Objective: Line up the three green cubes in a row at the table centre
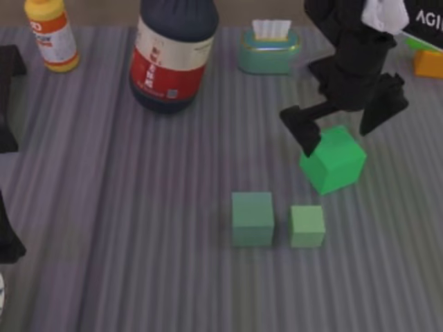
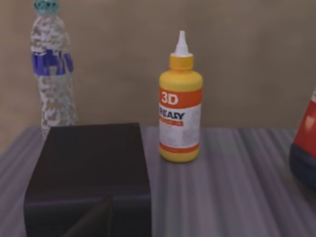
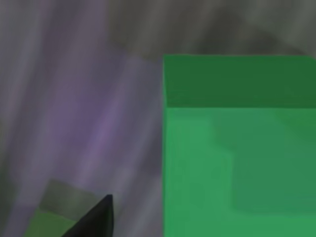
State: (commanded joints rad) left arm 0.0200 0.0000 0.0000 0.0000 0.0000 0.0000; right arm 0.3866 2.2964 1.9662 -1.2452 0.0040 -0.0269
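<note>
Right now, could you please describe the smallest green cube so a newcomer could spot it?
On the ribbed table, find the two cubes side by side near the centre. The pale green cube sits right of the teal-green cube; it is the smallest and lightest.

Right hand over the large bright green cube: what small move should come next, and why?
Probably lower the right hand and close it on the large bright green cube. Its fingers are spread wide above that cube, which sits up and to the right of the dull teal-green cube and small pale green cube, already side by side.
</note>
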